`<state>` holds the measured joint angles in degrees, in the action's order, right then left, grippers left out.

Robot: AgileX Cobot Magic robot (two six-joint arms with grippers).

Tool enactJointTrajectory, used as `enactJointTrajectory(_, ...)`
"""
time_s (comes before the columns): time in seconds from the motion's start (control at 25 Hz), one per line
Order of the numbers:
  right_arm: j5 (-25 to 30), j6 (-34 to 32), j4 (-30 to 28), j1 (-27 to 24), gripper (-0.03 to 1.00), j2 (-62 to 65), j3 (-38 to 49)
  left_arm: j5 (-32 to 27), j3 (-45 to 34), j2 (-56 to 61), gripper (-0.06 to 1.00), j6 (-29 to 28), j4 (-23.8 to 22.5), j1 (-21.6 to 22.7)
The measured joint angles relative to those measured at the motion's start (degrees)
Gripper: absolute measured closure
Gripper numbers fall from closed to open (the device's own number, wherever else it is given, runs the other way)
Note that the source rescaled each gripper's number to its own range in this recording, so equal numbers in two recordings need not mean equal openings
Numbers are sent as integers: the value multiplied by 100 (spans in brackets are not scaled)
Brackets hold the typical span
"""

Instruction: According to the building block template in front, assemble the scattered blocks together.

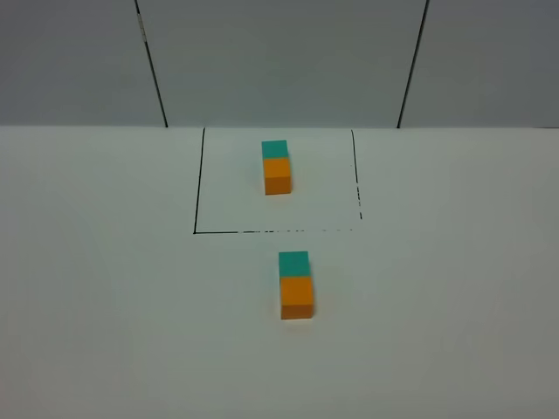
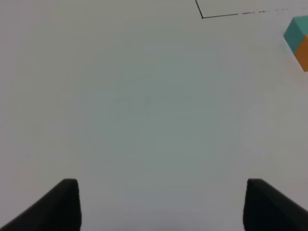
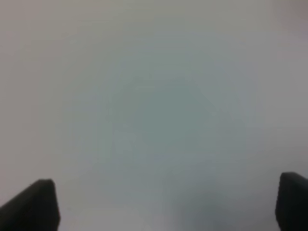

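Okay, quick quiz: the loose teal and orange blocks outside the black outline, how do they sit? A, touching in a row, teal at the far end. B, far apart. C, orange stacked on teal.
A: the teal block touches the orange block, teal farther away, matching the template.

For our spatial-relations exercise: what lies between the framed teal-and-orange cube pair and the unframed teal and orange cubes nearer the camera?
In the exterior high view, only bare white table and the frame's thin black near line separate the framed cube pair from the unframed teal and orange cubes.
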<state>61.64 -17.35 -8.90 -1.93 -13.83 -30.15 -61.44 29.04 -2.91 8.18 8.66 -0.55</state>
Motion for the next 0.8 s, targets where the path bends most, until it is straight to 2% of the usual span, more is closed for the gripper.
enactJointTrajectory(0.36,-105,185,-2,0,21,1304,195,0,0,0,44,0,0,0)
enactJointTrajectory(0.8,-100,204,-9,0,21,1423,195,0,0,0,44,0,0,0)
